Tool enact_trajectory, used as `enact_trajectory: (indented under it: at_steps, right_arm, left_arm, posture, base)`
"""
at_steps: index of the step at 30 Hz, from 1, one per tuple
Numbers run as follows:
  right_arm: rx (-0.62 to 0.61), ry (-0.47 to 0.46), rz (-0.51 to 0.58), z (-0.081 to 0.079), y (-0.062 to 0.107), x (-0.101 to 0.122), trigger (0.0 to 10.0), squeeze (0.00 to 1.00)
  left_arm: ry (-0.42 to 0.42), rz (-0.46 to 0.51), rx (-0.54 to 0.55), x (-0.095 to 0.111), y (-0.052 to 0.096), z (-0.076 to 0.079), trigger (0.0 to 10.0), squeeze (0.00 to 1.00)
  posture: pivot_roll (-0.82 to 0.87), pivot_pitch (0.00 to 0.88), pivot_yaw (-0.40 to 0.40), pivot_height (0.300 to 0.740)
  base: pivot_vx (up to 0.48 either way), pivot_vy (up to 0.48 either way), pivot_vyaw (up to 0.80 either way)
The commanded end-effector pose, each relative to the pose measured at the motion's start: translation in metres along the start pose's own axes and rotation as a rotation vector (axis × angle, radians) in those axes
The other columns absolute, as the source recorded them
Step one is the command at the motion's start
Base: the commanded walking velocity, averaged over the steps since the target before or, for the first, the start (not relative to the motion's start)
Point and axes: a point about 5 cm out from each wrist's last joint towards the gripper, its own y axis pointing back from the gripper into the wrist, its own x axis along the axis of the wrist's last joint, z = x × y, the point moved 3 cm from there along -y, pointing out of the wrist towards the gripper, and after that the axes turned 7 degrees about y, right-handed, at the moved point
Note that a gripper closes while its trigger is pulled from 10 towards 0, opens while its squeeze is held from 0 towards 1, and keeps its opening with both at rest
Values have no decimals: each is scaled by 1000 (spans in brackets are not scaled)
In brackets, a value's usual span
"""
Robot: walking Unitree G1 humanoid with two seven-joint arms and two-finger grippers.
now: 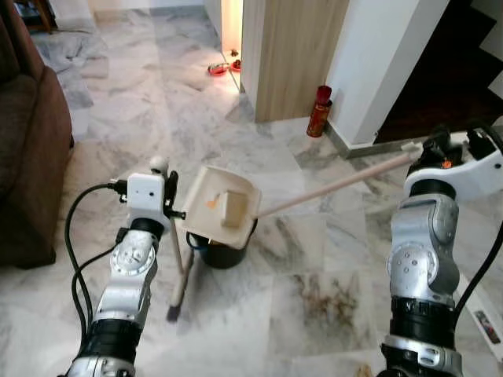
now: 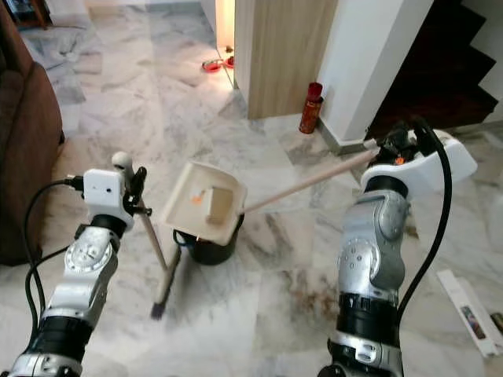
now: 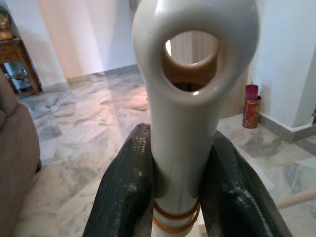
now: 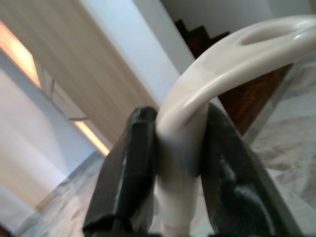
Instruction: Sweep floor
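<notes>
I have the left end effector (image 3: pixel 180 197) clamped on the pale plastic grip of the broom (image 2: pixel 161 271), just under its hanging loop, with the stick slanting down to the dark bristle head on the marble floor (image 1: pixel 330 314). The right end effector (image 4: pixel 177 163) is closed around the looped end of the dustpan handle (image 1: pixel 338 186), and the cream dustpan (image 1: pixel 222 206) hangs tipped over a small black bin (image 1: pixel 222 253), with an orange scrap and a pale block inside. Both tools look light and stiff, but I judge the glossy grips could twist in the fingers, so holding near the top ends gives reach at the cost of control. The brown sofa (image 1: pixel 27 149) flanks my left; a red canister (image 1: pixel 320 111) stands by the wall corner, and a red dish (image 1: pixel 218 69) lies farther off.
</notes>
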Motion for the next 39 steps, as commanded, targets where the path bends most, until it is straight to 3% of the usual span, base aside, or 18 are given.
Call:
enact_trajectory:
  at_steps: [1,8,12,17,22,39]
  right_arm:
    - [53,-40,78,-15,0,19,10000,0]
    - [40,-61,68,-14,0,17,10000,0]
    - [36,-60,71,-12,0,18,10000,0]
    - [21,-70,78,-11,-1,19,10000,0]
    - [16,-91,108,-11,-2,26,10000,0]
    - [21,-93,118,-13,-2,29,10000,0]
  left_arm:
    - [0,60,-12,14,-3,2,10000,0]
    - [-2,54,-3,13,-1,-1,10000,0]
    - [-43,47,91,13,6,-24,10000,0]
    - [-57,41,116,12,9,-35,10000,0]
    - [-56,64,90,18,4,-32,10000,0]
    - [-62,61,87,19,5,-33,10000,0]
  posture:
    - [109,113,-30,740]
    - [111,116,-34,740]
    - [112,122,-32,740]
    - [115,129,-34,740]
    - [112,128,-31,740]
    - [112,139,-31,740]
  base:
    - [304,0,800]
    - [304,0,229]
    - [306,0,0]
    - [305,0,0]
    - [305,0,0]
    - [301,0,0]
